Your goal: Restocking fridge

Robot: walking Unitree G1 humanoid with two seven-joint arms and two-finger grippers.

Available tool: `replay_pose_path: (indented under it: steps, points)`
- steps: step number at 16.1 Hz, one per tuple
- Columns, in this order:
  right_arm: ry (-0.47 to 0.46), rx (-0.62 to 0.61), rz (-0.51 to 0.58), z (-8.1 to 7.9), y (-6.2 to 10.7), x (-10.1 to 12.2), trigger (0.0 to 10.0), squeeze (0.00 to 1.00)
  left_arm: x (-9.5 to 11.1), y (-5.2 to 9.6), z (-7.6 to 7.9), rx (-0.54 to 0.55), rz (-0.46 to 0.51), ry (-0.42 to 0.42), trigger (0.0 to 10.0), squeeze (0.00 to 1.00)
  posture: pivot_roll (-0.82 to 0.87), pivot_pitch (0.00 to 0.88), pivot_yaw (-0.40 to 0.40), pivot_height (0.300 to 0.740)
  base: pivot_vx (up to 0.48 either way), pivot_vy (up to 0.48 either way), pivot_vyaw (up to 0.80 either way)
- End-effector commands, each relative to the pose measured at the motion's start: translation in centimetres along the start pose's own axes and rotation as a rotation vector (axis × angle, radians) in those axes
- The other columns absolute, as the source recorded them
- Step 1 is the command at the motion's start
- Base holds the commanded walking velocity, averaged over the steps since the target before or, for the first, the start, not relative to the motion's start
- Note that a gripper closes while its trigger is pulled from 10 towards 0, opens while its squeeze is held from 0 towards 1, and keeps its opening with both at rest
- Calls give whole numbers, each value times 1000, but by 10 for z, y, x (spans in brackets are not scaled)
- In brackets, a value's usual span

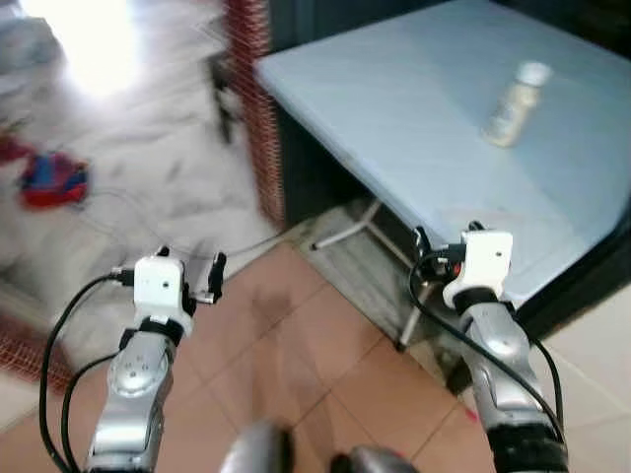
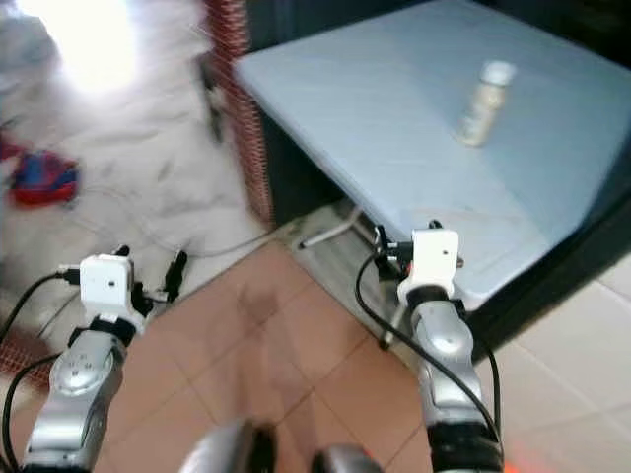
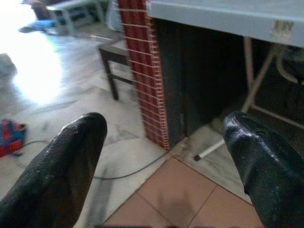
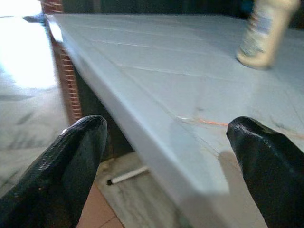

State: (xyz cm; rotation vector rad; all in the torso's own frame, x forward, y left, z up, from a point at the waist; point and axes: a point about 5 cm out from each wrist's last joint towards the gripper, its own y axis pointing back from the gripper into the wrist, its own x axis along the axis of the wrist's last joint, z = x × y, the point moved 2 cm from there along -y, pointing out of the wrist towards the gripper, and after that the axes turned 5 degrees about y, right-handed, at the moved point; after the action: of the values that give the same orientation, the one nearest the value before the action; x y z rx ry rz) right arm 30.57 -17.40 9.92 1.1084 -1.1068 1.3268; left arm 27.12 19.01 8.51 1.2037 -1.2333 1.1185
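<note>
Nearest, the left end effector (image 3: 161, 156) hangs over the tiled floor (image 1: 296, 365), fingers apart; the right end effector (image 4: 166, 156), also spread, sits at the near edge of the pale blue desk (image 1: 414, 108). Far right on it stands a cream bottle (image 1: 515, 103), white-capped, well apart. A red brick pillar (image 1: 258, 108) stands left.

head eyes downward over table (image 1: 414, 108); wrist views low, toward its edge

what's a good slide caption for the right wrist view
Open right gripper at the edge of a pale blue table, a cream bottle standing farther back.
</note>
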Motion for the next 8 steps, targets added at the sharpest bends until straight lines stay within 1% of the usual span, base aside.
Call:
replay_pose_path:
  steps: [1,2,3,4,5,8]
  points:
    - [-1,19,1,-5,-1,1,10000,0,2,0,-4,11,7,-3,10000,0,25,126,42,740,480,0,-800]
    - [7,11,-7,-3,2,-1,10000,0,2,0,-3,4,4,-2,10000,0,23,123,41,740,480,0,-800]
    - [35,18,5,-4,3,3,10000,0,2,-4,1,-23,-3,33,10000,0,12,133,22,740,0,458,-800]
    - [54,25,15,-5,2,6,10000,0,2,-7,3,-42,-8,61,10000,0,14,131,20,740,0,476,-800]
    - [71,36,33,-7,1,9,10000,0,2,-9,5,-57,-15,92,10000,0,15,129,17,740,0,480,0]
    - [90,44,44,-9,0,11,10000,0,1,-9,4,-52,-24,103,10000,0,16,124,12,740,0,480,0]
